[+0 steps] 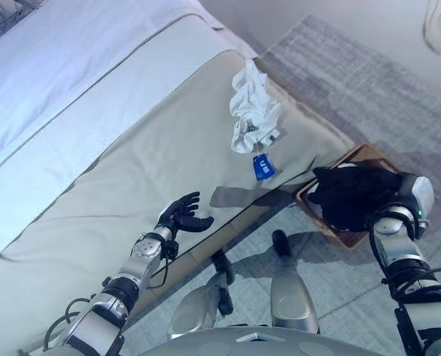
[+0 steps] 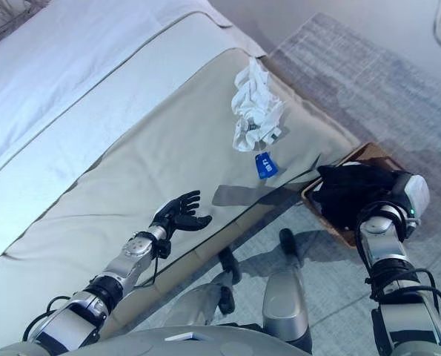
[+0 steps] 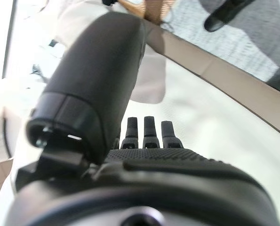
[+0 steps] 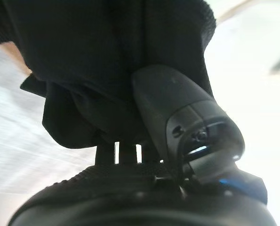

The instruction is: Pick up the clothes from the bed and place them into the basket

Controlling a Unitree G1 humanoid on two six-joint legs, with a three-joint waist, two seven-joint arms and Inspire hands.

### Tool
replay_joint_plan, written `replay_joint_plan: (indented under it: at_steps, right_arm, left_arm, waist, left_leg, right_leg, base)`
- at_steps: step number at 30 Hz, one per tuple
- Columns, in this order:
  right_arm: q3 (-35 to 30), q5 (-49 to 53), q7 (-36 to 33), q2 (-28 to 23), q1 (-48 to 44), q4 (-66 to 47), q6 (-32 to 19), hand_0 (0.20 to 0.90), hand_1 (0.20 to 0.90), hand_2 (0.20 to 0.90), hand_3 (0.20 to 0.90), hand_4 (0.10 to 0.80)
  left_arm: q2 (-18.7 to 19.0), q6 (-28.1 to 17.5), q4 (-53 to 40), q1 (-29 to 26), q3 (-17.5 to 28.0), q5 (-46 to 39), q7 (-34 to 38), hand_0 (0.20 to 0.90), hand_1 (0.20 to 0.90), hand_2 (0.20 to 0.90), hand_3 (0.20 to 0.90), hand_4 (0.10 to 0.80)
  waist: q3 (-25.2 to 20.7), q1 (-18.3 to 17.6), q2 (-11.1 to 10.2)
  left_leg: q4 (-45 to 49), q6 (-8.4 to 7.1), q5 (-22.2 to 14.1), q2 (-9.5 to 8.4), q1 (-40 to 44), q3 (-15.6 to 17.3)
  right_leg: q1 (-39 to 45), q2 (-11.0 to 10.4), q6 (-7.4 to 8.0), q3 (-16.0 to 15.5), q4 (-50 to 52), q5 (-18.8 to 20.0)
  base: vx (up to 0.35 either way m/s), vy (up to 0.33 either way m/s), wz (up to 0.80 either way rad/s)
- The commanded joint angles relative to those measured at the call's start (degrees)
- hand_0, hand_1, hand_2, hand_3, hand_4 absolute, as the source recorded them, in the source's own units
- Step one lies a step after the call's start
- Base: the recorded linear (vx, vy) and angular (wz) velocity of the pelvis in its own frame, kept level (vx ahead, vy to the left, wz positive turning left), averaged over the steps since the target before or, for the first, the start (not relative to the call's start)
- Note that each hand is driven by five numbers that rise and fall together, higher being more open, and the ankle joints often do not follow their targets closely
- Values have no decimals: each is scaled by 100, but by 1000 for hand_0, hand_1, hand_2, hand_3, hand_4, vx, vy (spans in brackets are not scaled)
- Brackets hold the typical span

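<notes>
A dark garment (image 1: 351, 194) is held over the basket (image 1: 353, 239) by the right hand (image 4: 144, 188), its fingers curled into the cloth. The white garment (image 1: 253, 107) lies on the bed (image 1: 131, 148), beyond the basket, nearer the spread-fingered left hand (image 1: 183, 215).

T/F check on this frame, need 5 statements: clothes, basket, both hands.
1. A white garment lies on the bed. True.
2. The right hand holds a black garment over the basket. True.
3. The left hand grips the white garment. False: it is open over the bed, apart from that garment, holding nothing.
4. The basket stands on the bed. False: it is on the floor beside the bed's edge.
5. A blue tag shows just below the white garment, toward the bed's edge. True.
</notes>
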Motion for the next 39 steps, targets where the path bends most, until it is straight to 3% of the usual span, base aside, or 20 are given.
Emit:
replay_joint_plan:
  at_steps: [1,6,7,12,19,23,29,39]
  right_arm:
    - [214,-2,-334,-852,-944,186,-265,300,300,300,200,100]
    - [341,64,23,-1190,-1380,960,-18,300,300,300,200,100]
    - [370,91,134,-1259,-1476,1203,56,900,900,900,900,800]
    - [554,165,331,-1477,-1899,1979,-5,900,900,900,900,800]
    - [550,235,12,-1654,-2031,1663,-103,900,900,900,900,800]
    - [293,255,-248,-1658,-1817,1019,-550,900,900,900,900,800]
    - [-45,-39,-414,-1422,-1170,-838,-711,900,900,900,900,800]
    - [-504,-1030,-654,-1149,-432,-2312,-876,900,900,900,900,800]
  left_arm:
    - [68,-585,236,-468,36,-299,-5,900,900,900,900,800]
    - [41,-674,382,-492,-52,-413,-25,900,900,900,900,800]
    - [47,-708,404,-499,-72,-424,-37,900,900,900,900,800]
    - [147,-842,388,-566,-164,-525,-129,900,900,900,900,800]
    - [167,-918,261,-516,-177,-625,-100,900,900,900,900,800]
    - [126,-846,315,-420,-99,-698,40,900,900,900,900,800]
    - [124,-781,546,-353,280,-884,136,900,900,900,900,800]
    - [85,-720,1029,1,1055,-1219,195,900,900,900,900,800]
  waist:
    - [39,58,-123]
    - [117,52,104]
    - [140,59,145]
    - [295,104,324]
    - [394,38,440]
    - [373,-52,384]
    - [336,-229,219]
    - [138,-278,-92]
  left_leg:
    - [695,139,-680,-372,-207,-215]
    - [783,70,-616,-383,-398,-252]
    - [803,55,-606,-379,-442,-256]
    - [895,-3,-546,-371,-653,-314]
    - [887,-70,-495,-349,-774,-339]
    - [853,-99,-516,-308,-727,-272]
    - [812,-108,-524,-253,-693,-169]
    - [711,-55,-626,-239,-451,-114]
  right_leg:
    - [-400,12,-316,-494,1053,-514]
    - [-646,0,-375,-480,1221,-604]
    - [-696,-6,-385,-483,1252,-624]
    - [-943,-28,-456,-534,1456,-735]
    - [-1131,37,-516,-512,1532,-799]
    - [-1095,77,-519,-468,1453,-778]
    - [-1115,174,-508,-330,1369,-703]
    - [-854,237,-441,-225,1126,-609]
  base:
    - [-36,-13,-2]
    - [-4,-6,-1]
    - [-32,-32,-5]
    - [-46,-65,1]
    - [-9,-8,1]
    - [34,45,-6]
    - [32,45,-7]
    - [48,48,-3]
